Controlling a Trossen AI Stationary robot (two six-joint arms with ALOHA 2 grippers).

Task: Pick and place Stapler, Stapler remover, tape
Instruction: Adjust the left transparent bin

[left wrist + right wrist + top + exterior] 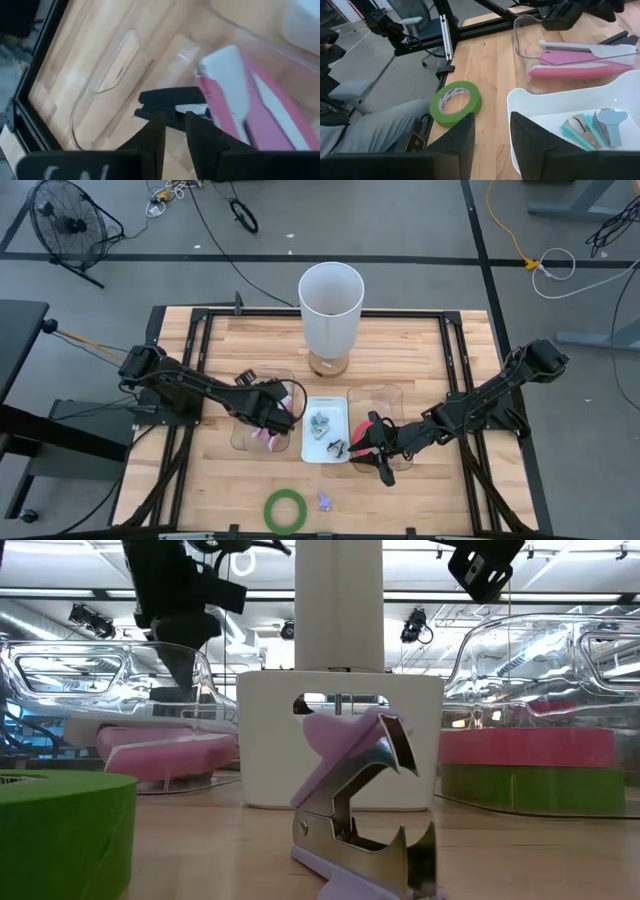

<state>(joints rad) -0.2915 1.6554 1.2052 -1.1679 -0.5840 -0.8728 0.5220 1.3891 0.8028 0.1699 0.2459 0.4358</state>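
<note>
The left gripper [283,409] hangs over the clear plastic bin on the left [240,442], its dark fingers [156,131] close together with only a narrow gap and nothing visibly between them; just beyond their tips lies the pink and white stapler [240,100], resting inside that bin, so the stapler looks placed. The right gripper [377,442] hangs high over the near edge of the clear plastic bin on the right [375,393], fingers [462,137] slightly parted and holding nothing as far as the wrist view shows. Between the two bins stands the small white rectangular tray [310,452], with a teal staple remover [590,126] already in it beside another dark one [335,446]. In the right bin the low view shows a red tape ring [525,746] stacked on a green one [530,785], so two tapes seem done. Left over, I judge, are the loose green tape ring [285,510] and the small lilac staple remover [324,501], both on the bare wood near the front edge of the table [180,480], near each other but apart. That front strip is open and reachable from either side; the tall white cylinder [330,305] stands well behind the tray, out of the way. The tight spots are the bin walls and the tray rim, which could crowd both grippers.
</note>
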